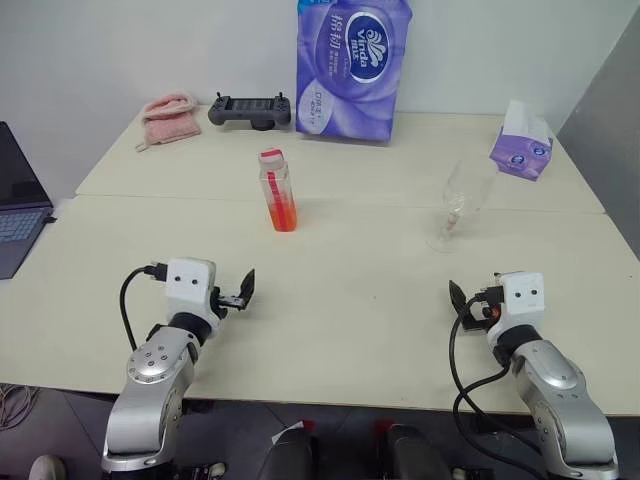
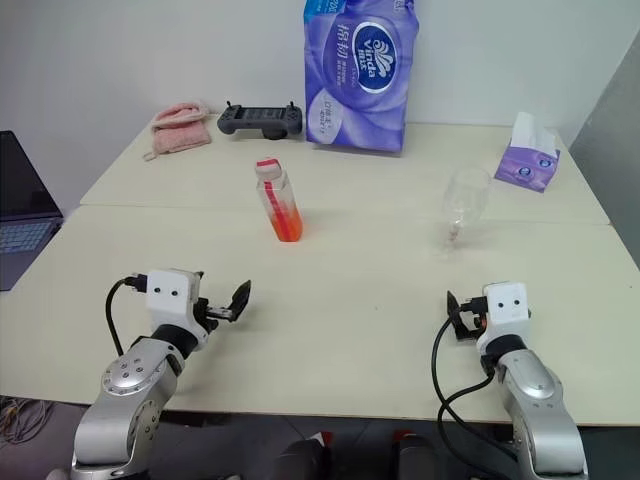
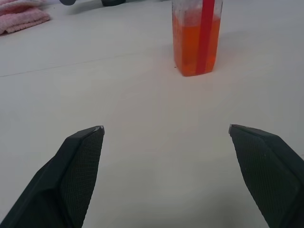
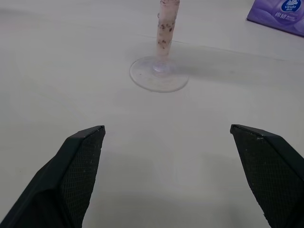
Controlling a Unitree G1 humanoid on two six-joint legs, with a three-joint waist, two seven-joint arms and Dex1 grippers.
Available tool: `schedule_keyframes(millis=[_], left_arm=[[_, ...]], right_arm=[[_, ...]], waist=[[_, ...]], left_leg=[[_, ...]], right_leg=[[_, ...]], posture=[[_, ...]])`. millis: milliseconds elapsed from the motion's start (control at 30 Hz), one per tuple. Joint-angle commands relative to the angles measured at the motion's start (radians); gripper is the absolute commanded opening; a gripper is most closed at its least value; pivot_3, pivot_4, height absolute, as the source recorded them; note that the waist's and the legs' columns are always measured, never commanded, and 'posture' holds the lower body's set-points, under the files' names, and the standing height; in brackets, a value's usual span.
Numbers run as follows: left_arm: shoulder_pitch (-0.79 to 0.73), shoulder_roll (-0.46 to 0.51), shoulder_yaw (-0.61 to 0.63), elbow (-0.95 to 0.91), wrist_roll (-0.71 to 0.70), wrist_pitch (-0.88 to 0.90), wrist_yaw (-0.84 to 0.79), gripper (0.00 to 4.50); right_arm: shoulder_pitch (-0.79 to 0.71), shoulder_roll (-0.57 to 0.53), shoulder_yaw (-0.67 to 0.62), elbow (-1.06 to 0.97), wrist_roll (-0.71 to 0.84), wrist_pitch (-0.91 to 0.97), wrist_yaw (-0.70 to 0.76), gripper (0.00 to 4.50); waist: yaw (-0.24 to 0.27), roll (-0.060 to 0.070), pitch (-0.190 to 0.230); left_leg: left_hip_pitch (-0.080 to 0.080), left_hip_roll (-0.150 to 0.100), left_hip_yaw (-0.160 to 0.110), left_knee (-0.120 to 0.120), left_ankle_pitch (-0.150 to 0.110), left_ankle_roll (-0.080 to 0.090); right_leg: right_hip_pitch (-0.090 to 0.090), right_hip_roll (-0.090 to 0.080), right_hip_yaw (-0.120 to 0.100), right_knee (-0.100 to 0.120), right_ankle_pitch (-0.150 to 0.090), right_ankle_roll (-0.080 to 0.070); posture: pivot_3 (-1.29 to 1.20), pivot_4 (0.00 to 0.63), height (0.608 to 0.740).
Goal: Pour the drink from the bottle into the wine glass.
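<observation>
The left gripper (image 3: 166,130) stands with its two black fingers spread wide, holding nothing and touching nothing, above the cream table (image 1: 350,300). The right gripper (image 4: 166,130) is likewise spread fully, empty and clear of contact.

The small clear squarish plastic bottle (image 1: 278,190), pale cap on, stands upright ahead of the left gripper, well apart from it, with the translucent orange-red drink (image 3: 195,47) filling its lower part. The clear thin-stemmed wine glass (image 1: 462,200) stands upright ahead of the right gripper, its round foot on the table, apart from the fingers.
</observation>
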Motion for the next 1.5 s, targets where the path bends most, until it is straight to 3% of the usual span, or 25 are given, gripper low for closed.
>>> schedule_keyframes(millis=[33,1100,1233,1367,1500], left_arm=[[-0.007,0.025,0.008,-0.053,-0.012,0.017,-0.019,4.48],[-0.123,0.026,0.026,-0.02,-0.052,0.022,-0.017,4.48],[-0.152,0.034,0.031,-0.001,-0.053,0.034,-0.014,4.48],[-0.18,0.042,0.02,0.029,-0.047,0.029,-0.019,4.48],[-0.215,0.047,0.01,0.073,-0.043,0.016,-0.029,4.48]], right_arm=[[-0.01,-0.012,-0.024,-0.038,0.001,-0.032,0.007,4.5],[-0.087,-0.047,-0.088,-0.044,0.033,-0.01,0.057,4.5],[-0.181,-0.11,-0.166,-0.068,0.254,0.105,0.188,4.5],[-0.291,-0.248,-0.196,-0.091,0.535,0.278,0.367,4.5],[-0.36,-0.312,-0.167,-0.079,0.607,0.315,0.411,4.5]], waist=[[0.0,0.0,0.0],[0.0,0.0,0.0],[-0.001,-0.001,0.0],[-0.001,-0.002,0.001],[0.0,-0.003,0.001]], left_leg=[[0.0,0.0,0.0,0.0,0.0,0.0],[0.007,0.0,0.001,0.0,0.004,0.001],[0.008,0.0,0.001,0.0,0.004,0.002],[0.008,0.0,0.001,0.0,0.005,0.004],[0.008,0.0,-0.001,-0.001,0.005,0.004]], right_leg=[[0.0,0.0,0.0,0.0,0.0,0.0],[0.001,0.0,0.001,0.013,0.0,-0.002],[0.002,0.0,0.001,0.013,0.0,-0.002],[0.002,0.001,0.001,0.013,0.0,-0.002],[0.004,0.001,-0.001,0.012,0.0,-0.003]], posture=[[0.0,0.15,0.74],[0.0,0.15,0.74],[0.0,0.15,0.74],[0.0,0.15,0.74],[0.0,0.15,0.74]])
